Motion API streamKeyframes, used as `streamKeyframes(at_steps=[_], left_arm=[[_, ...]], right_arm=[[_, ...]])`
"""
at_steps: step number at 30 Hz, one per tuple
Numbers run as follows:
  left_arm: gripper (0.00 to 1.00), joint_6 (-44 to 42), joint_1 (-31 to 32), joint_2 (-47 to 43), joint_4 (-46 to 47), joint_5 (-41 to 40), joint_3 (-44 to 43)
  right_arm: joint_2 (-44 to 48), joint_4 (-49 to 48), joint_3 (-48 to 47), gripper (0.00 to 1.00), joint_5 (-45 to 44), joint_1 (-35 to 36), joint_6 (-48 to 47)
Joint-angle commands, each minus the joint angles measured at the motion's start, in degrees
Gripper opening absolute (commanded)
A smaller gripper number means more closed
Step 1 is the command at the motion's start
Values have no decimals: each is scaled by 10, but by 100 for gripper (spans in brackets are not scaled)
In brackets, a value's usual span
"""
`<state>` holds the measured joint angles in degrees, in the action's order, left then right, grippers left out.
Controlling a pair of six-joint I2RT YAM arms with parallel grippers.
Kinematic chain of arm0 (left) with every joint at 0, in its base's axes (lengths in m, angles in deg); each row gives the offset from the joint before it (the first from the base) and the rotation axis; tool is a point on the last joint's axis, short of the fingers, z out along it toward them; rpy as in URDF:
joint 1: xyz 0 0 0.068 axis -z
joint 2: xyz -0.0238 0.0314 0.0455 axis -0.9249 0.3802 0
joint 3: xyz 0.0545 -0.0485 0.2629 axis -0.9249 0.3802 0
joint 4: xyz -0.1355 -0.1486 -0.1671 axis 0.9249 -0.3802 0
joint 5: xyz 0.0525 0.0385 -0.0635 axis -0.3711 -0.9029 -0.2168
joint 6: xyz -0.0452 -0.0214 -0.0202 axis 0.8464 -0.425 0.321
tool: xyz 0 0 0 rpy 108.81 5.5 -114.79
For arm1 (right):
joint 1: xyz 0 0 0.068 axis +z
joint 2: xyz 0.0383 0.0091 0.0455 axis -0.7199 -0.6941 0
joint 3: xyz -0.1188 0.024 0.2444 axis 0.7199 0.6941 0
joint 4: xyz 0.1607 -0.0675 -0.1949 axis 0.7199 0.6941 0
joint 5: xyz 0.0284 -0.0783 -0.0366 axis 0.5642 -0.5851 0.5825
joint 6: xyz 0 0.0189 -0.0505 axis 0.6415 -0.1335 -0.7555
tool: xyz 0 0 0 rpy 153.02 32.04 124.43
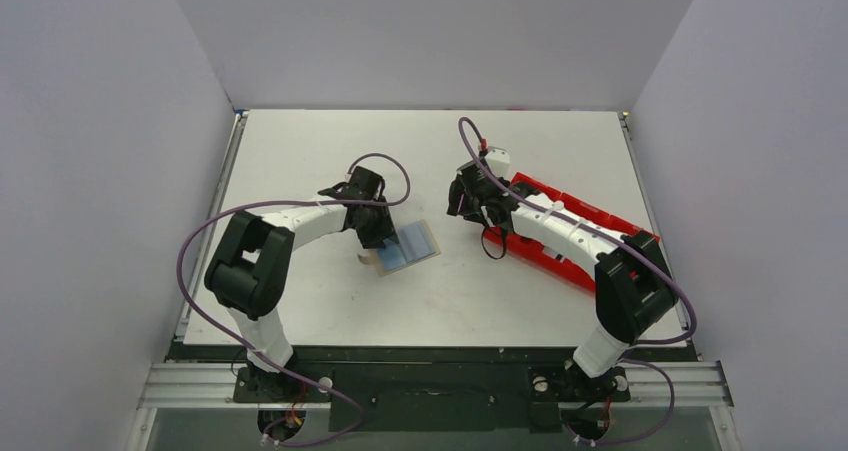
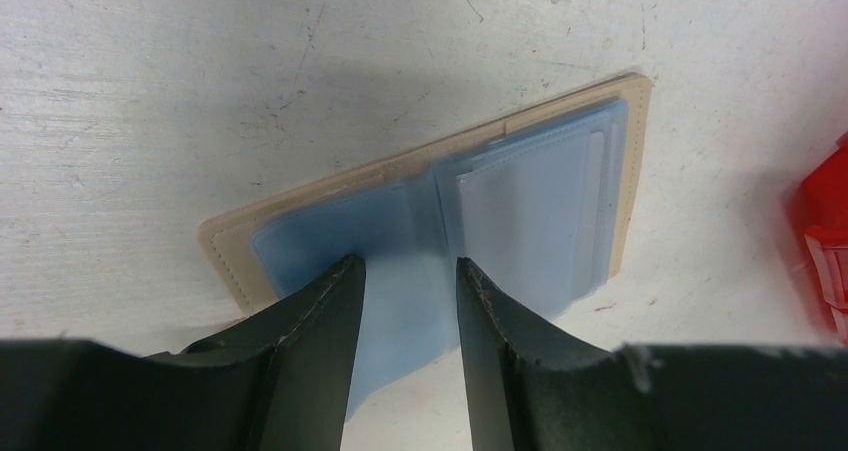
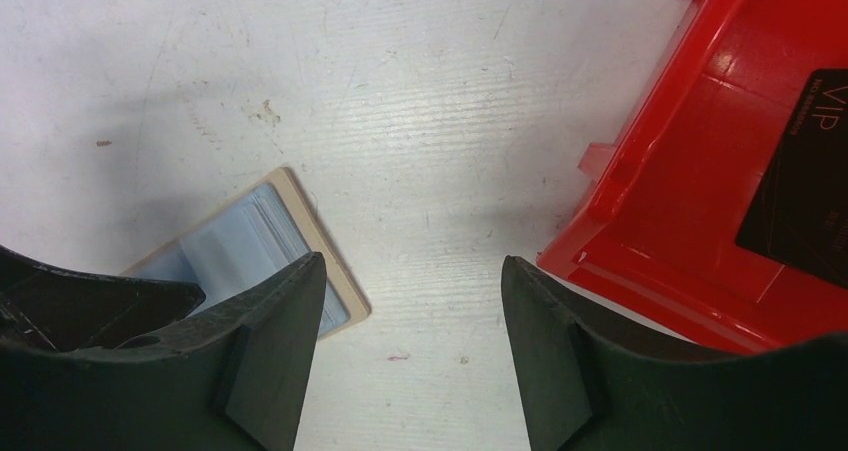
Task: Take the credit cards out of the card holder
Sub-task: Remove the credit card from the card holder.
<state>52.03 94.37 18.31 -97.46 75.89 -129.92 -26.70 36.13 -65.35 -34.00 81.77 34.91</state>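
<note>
White, scratched tabletop (image 1: 300, 151) fills the walled cell. Left of its centre we see the tan card holder (image 1: 405, 246) lying open, inner side up. Pale credit cards (image 2: 530, 221) sit in its bluish sleeves. Our left gripper (image 2: 408, 263) is over the holder's left half, jaws partly apart, with a light blue leaf showing in the gap. Our right gripper (image 3: 412, 259) hangs wide and empty over bare table between the holder and the red tray (image 3: 690, 211), where a black VIP card (image 3: 800, 171) lies.
</note>
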Motion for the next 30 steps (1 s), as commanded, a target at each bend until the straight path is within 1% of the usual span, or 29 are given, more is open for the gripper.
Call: streamKeyframes(at_steps=[1, 10, 14, 16, 17, 18, 19, 20, 21, 22, 23, 27, 28, 30], left_arm=[[37, -5, 2, 36, 15, -42, 10], [32, -5, 3, 45, 8, -46, 15], [27, -5, 3, 50, -2, -64, 15], [24, -5, 2, 52, -7, -72, 18], [20, -5, 2, 52, -9, -74, 18], [19, -5, 2, 53, -12, -77, 20], [14, -6, 2, 53, -13, -78, 20], [12, -7, 2, 53, -14, -79, 20], [5, -8, 2, 54, -14, -80, 20], [1, -9, 2, 55, -15, -81, 21], [0, -9, 2, 57, -16, -82, 20], [0, -15, 2, 64, -19, -83, 14], [0, -16, 2, 64, -19, -83, 13], [0, -16, 2, 64, -20, -83, 14]], right_arm=[[-3, -19, -21, 61, 0, 6, -7], [-6, -28, -21, 61, 8, 17, -14], [-12, -38, -24, 57, 30, 30, -22], [-23, -42, -31, 51, 46, 39, -24], [-27, -45, -33, 45, 51, 46, -24], [-37, -46, -36, 41, 61, 53, -25], [-41, -50, -40, 34, 66, 56, -25], [-50, -51, -44, 30, 75, 63, -25], [-55, -54, -46, 22, 80, 66, -25], [-66, -56, -51, 18, 89, 70, -25], [-72, -59, -53, 13, 93, 73, -24], [-104, -66, -65, 2, 109, 79, -24], [-114, -67, -67, 0, 112, 79, -24], [-128, -68, -72, 0, 117, 80, -25]])
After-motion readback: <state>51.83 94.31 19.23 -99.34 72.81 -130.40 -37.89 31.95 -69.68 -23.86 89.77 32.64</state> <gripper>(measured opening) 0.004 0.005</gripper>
